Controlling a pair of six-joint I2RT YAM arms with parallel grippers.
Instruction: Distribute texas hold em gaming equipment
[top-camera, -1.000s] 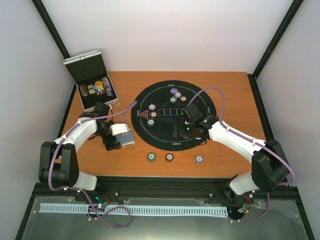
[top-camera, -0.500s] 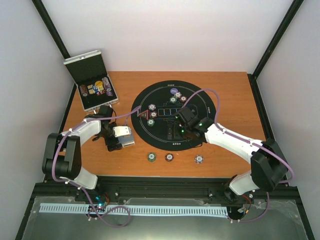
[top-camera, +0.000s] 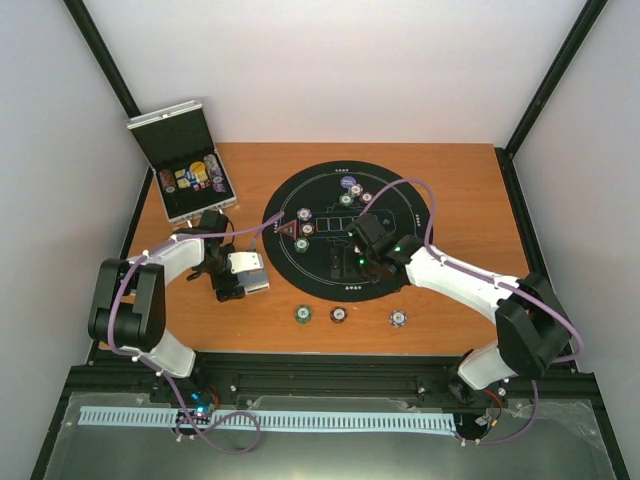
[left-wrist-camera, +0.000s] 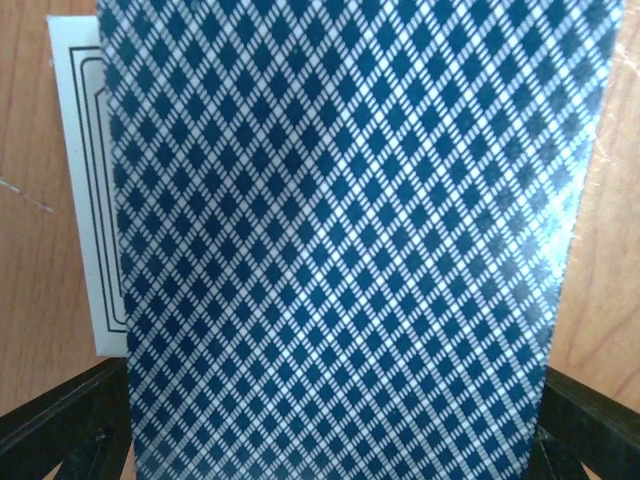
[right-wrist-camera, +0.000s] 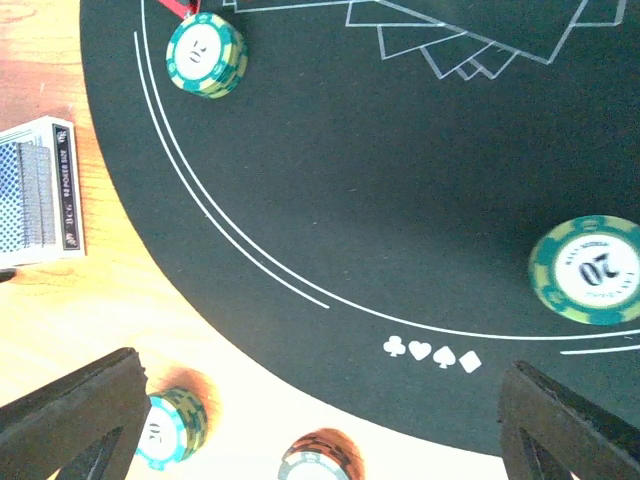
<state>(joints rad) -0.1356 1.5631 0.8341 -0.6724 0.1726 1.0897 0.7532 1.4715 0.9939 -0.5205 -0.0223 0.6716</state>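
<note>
My left gripper (top-camera: 240, 275) is open around the deck of blue diamond-backed cards (top-camera: 250, 270), left of the black round mat (top-camera: 400, 215). In the left wrist view the deck (left-wrist-camera: 350, 220) fills the frame between my two fingers (left-wrist-camera: 60, 430), and one white-edged card (left-wrist-camera: 80, 200) sticks out to the left. My right gripper (top-camera: 355, 262) is open and empty over the mat's near part. Its view shows two green chips on the mat (right-wrist-camera: 207, 55) (right-wrist-camera: 590, 270), a green chip (right-wrist-camera: 165, 430) and a maroon chip (right-wrist-camera: 320, 465) on the wood, and the deck (right-wrist-camera: 35, 190) at the left.
An open metal case (top-camera: 185, 160) with chips stands at the back left corner. Several chips (top-camera: 304, 214) (top-camera: 347, 183) lie on the mat's far and left parts. Three chips (top-camera: 302, 314) (top-camera: 339, 314) (top-camera: 398, 319) lie in a row on the wood near the front edge.
My right gripper has moved a little left over the mat. My left arm's elbow has shifted a little right while the gripper and deck stayed about where they were.
</note>
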